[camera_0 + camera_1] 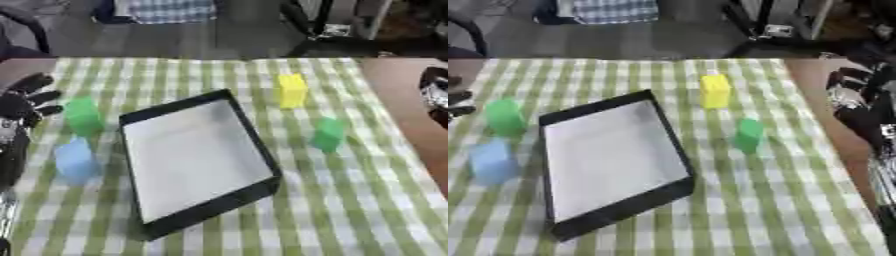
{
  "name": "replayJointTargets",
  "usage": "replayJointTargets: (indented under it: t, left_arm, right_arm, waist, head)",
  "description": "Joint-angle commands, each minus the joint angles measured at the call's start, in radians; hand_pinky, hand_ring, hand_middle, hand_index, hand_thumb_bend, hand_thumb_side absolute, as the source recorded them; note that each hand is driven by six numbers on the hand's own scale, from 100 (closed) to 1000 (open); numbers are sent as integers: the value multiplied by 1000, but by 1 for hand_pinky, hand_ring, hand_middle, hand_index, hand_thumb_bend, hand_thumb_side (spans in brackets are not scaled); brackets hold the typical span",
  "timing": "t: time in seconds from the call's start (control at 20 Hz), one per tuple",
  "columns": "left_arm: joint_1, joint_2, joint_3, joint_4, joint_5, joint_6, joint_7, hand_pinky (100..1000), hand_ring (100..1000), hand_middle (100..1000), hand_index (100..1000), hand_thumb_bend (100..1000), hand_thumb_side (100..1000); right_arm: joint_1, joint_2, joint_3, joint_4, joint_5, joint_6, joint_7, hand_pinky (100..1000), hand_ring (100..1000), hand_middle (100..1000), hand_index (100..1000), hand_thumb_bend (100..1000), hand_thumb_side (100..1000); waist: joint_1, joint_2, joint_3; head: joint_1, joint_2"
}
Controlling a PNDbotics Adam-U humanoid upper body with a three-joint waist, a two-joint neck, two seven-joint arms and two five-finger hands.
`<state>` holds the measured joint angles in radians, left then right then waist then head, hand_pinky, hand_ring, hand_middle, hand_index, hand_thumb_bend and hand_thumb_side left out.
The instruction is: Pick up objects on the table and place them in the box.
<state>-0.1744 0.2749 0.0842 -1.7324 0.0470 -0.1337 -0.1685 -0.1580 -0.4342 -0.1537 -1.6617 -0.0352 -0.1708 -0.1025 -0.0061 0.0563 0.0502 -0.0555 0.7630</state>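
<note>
While the box (197, 160) lies empty on the desk (367, 210), the left robot hand (26, 102) hangs open with fingers spread, just left of the green block (83, 116) standing left of the box, so that piece looks the natural first pick. Close round its sides from the left, lift straight up clear of the blue block (74, 157) near it, then carry it over the box rim. The right robot hand (852, 97) shows right of the box, its fingers unclear; yellow block (291, 91) and green block (329, 134) wait there.
</note>
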Motion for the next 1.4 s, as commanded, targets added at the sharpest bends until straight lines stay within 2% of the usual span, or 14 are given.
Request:
replayJointTargets:
  t: [0.05,0.7,0.85,1.05,1.2,1.25,1.4]
  left_arm:
    - [-7,11,-2,-13,-7,-1,-4,785,830,847,911,570,876]
    - [-12,25,1,-12,-36,1,-4,784,829,846,912,576,871]
    - [-28,78,12,-16,-127,6,-3,784,825,840,912,589,855]
    - [-75,220,13,-15,-320,18,-36,789,822,834,917,606,853]
    - [-85,240,12,-15,-384,18,-49,789,822,834,917,606,853]
    - [-85,245,7,-11,-393,15,-52,792,810,816,924,656,820]
    - [-130,309,-56,53,-437,-4,-92,787,801,808,923,672,776]
  right_arm:
    - [-9,-15,-10,-15,1,-2,1,797,807,839,961,178,322]
    - [-9,-15,-8,-16,3,-1,4,799,807,840,961,179,319]
    - [-9,-21,-7,-14,5,0,9,800,807,840,961,179,318]
    - [-7,-28,-8,-11,8,2,11,800,807,840,961,179,318]
    - [-6,-29,-9,-10,9,2,12,800,807,840,961,179,318]
    - [-6,-31,-9,-9,9,2,12,800,807,840,961,180,317]
    - [0,-51,-7,-5,17,5,17,800,807,840,960,179,315]
  waist:
    - [-5,-10,2]
    - [-6,-9,4]
    - [-5,-10,2]
    - [-2,-13,-2]
    - [-1,-13,-2]
    - [3,-13,-4]
    - [30,-21,-6]
  head:
    - [-4,7]
    - [-1,7]
    - [-2,7]
    - [0,7]
    - [0,7]
    - [-1,7]
    - [-7,7]
